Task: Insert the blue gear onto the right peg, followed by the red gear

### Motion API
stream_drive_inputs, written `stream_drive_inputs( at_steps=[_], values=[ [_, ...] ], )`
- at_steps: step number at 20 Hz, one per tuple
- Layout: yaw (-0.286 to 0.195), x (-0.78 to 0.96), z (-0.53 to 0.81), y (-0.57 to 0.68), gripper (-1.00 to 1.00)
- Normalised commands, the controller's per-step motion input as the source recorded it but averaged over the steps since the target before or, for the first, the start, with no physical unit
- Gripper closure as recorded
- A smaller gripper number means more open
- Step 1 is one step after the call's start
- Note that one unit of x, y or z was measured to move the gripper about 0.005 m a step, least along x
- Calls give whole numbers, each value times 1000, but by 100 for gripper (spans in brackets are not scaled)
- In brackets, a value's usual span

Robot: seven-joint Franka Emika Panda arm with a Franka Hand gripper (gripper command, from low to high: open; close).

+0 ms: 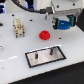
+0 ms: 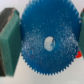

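Note:
The blue gear (image 2: 47, 42) fills the wrist view, its toothed rim and centre hole facing the camera. It sits between two green finger pads (image 2: 9, 40), so my gripper (image 2: 45, 44) is shut on it. In the exterior view the gripper (image 1: 62, 25) hangs above the table at the upper right, with the blue gear (image 1: 62, 22) showing between its dark fingers. The red gear (image 1: 44, 35) lies on the white table, to the exterior view's left of the gripper. The base plate (image 1: 30, 61) lies nearer the front, and its right peg (image 1: 51, 50) stands upright below the gripper's height.
A second peg (image 1: 36, 56) stands at the plate's left end. A beige block-like fixture (image 1: 18, 26) stands at the exterior view's left. Cables and arm parts cross the back edge. A sliver of red (image 2: 81, 52) shows at the wrist view's edge.

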Motion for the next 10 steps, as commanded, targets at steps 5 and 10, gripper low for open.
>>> stream_drive_inputs(
  at_steps=[5,10],
  values=[
    [0,745,312,-348,100],
    [0,791,219,-324,100]
  ],
)
